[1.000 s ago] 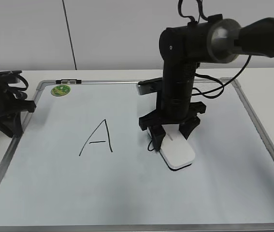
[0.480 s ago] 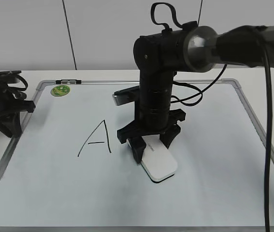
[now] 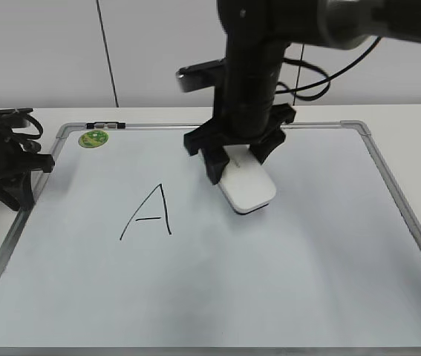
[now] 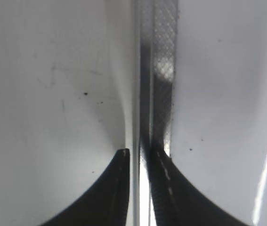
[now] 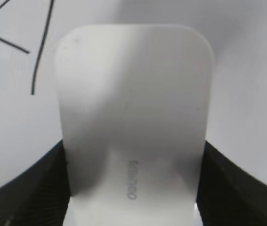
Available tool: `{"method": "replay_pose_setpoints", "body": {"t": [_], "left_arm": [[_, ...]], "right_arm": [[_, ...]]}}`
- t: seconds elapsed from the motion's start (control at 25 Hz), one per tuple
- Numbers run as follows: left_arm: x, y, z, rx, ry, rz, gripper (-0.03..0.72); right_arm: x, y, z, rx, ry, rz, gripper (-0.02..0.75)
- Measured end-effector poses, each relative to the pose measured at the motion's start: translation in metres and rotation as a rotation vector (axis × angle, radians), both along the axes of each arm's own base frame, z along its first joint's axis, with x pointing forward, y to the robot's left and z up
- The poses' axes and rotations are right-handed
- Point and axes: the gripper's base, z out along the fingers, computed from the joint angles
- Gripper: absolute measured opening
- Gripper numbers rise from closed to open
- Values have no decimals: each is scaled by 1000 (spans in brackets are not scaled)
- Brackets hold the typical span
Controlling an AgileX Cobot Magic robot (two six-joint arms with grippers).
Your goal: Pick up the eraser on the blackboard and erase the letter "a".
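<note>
A: Looking at the exterior view, where was the eraser?

B: It was pinched between the two sides of the right end effector, a little above the middle of the frame, above the blackboard. In the right wrist view the dark jaws pressed on both long sides of the eraser, with the grey lettering on top.

A: What had changed?

B: One second before, the eraser lay lower and more to the right in the frame. Then it went to the left, close to the capital "A", and after that upward in the frame. The small letter "a" was not visible anywhere on the board now. A small dark mark that was beside the eraser one second before was also gone.

A: So the task was nearly finished?

B: I judged so. The wiping seemed done, and the capital "A" was not touched.

A: And the left end effector?

B: It rested at the left edge of the frame, by the board frame on the surface. Its tips were almost pressed together, with only a thin gap, holding the edge of the board frame.
</note>
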Motion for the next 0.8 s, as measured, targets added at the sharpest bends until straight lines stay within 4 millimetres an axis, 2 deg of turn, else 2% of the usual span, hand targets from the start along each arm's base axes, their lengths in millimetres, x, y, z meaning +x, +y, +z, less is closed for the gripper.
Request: {"method": "replay_pose_setpoints", "body": {"t": [0.12,0.16,0.24,0.32,0.36,0.4,0.52,0.6,0.68,0.8], "left_arm": [[0,0,0,0,0,0,117],[0,0,0,0,0,0,117],[0,0,0,0,0,0,117],[0,0,0,0,0,0,117],[0,0,0,0,0,0,117],[0,0,0,0,0,0,117],[0,0,0,0,0,0,117],[0,0,0,0,2,0,117],[0,0,0,0,2,0,117],[0,0,0,0,2,0,117]], "right_arm": [[13,-28,12,2,-30,-70,526],[20,-49,20,10,-45,-119,526],[27,-74,28,15,-58,-179,526],[28,-100,35,17,-66,-235,526],[28,-104,36,16,-65,-245,526],[26,-121,39,12,-59,-282,526],[19,-154,37,-2,-27,-357,526],[16,-164,33,-9,-10,-379,526],[11,-183,23,-24,31,-423,526],[7,-194,14,-34,68,-450,526]]}}
